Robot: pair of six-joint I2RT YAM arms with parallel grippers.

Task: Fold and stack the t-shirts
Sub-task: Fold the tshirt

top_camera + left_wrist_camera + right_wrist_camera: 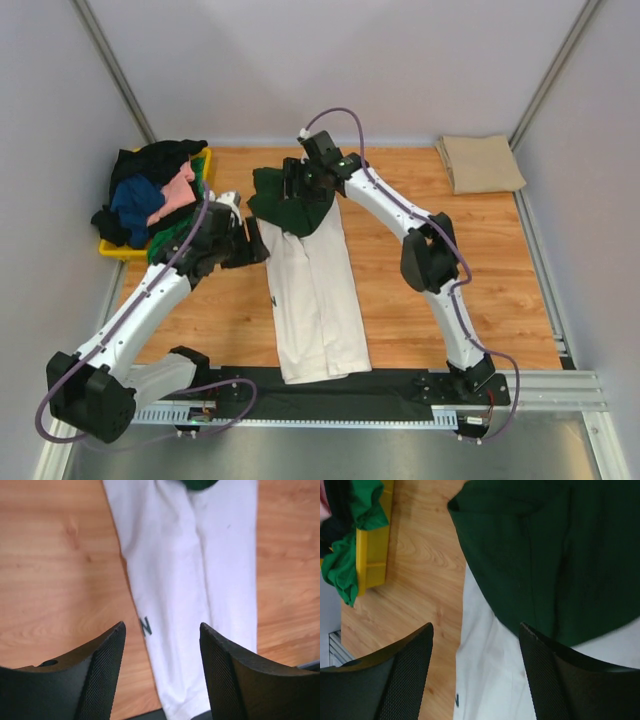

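I'm working over a light wooden table (450, 300), and the piece in hand is the cream cotton t-shirt with dark green sleeves (315, 300). It lies down the middle as a long narrow strip, hem at the near edge, both sleeves laid inward on top of the body at the far end. Far left, a heap of black, blue, pink and green t-shirts (155, 190) spills out of a yellow plastic tray (118, 250). In the far right corner a folded tan t-shirt (482, 163) lies flat, well apart from everything else. The left gripper (161, 626) hangs just off the strip's left edge, about halfway along it, fingers spread with nothing between them. The right gripper (476, 626) hovers above the green sleeves at the far end, jaws likewise parted and empty. I judge this cloth light, limp and a bit clingy on the wood: it will sag and slide out of shape if I lift it by one point. I'd pinch both far corners through all the layers, one per gripper, and bring them toward the hem together, keeping the lift low so the sleeves don't flop out.
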